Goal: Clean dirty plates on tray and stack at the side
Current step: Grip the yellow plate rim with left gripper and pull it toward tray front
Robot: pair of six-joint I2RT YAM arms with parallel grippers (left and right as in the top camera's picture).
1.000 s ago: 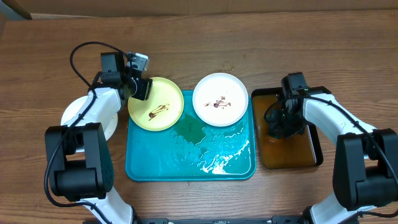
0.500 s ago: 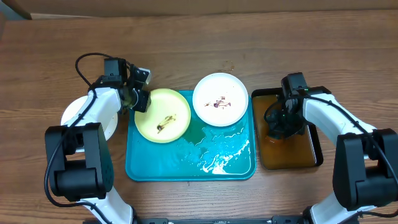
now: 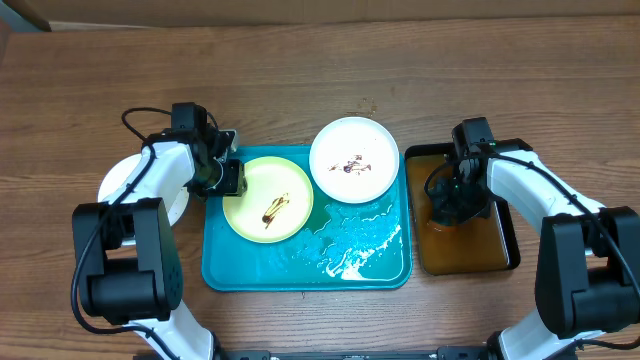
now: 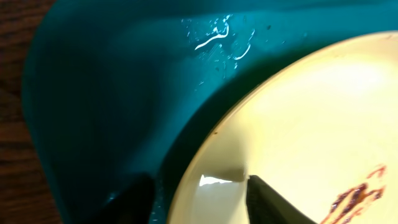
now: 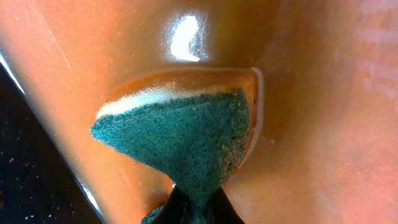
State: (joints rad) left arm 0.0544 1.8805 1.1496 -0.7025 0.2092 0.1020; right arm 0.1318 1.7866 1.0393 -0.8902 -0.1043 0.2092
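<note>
A pale yellow-green plate (image 3: 268, 198) with a brown smear lies on the left half of the teal tray (image 3: 375, 268). My left gripper (image 3: 226, 177) is part open at its left rim; the left wrist view shows the rim (image 4: 214, 186) between the fingers (image 4: 199, 198). A white plate (image 3: 353, 160) with brown smears sits at the tray's back right. Another white plate (image 3: 122, 183) lies on the table at the left, partly under my left arm. My right gripper (image 3: 455, 208) is shut on a green sponge (image 5: 186, 140) dipped in the brown liquid.
The black tray (image 3: 505, 238) with brownish liquid stands right of the teal tray. Water puddles (image 3: 350, 245) lie on the teal tray's front right. Bare wooden table lies behind and in front of the trays.
My left gripper has dragged the yellow-green plate from the tray's back-left edge down and right, further onto the tray. The right arm has not moved.
</note>
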